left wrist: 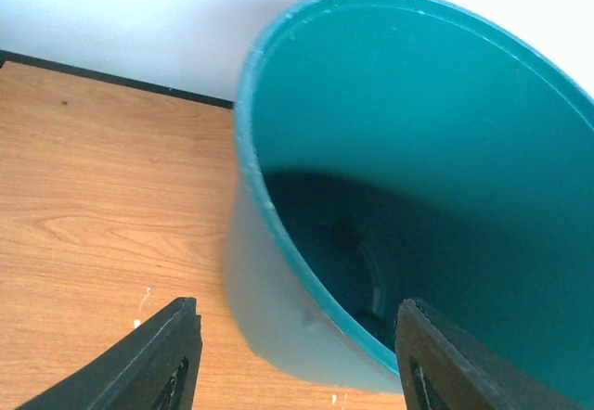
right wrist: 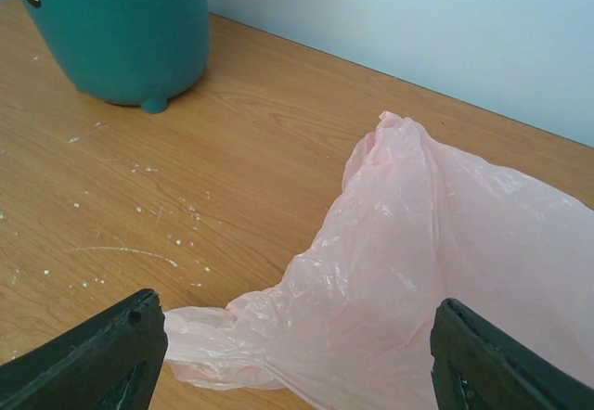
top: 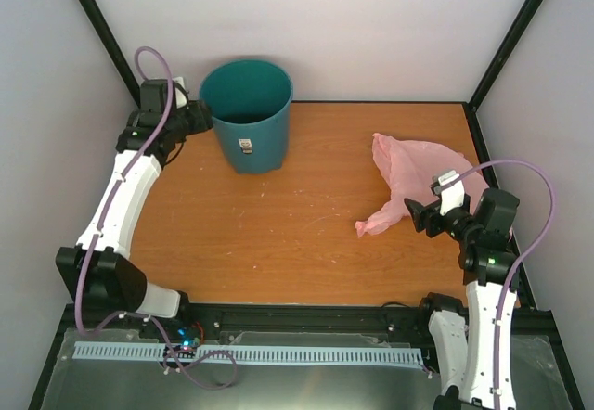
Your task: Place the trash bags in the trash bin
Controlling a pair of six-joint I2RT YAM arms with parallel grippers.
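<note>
The teal-green trash bin (top: pixel 246 113) stands upright at the back left of the table, a small white label on its near side. My left gripper (top: pixel 200 118) is open at the bin's left rim; in the left wrist view the rim (left wrist: pixel 278 234) passes between the open fingers and the inside looks empty. The pink trash bag (top: pixel 408 180) lies flat and crumpled on the right of the table. My right gripper (top: pixel 419 215) is open just beside its near edge. In the right wrist view the bag (right wrist: pixel 418 262) spreads between the open fingers; the bin's base (right wrist: pixel 125 30) shows far left.
The wooden table (top: pixel 306 224) has pale scuff marks in the middle. White walls and black frame posts (top: pixel 506 44) close in the back and sides. A metal rail (top: pixel 251 354) runs along the near edge by the arm bases.
</note>
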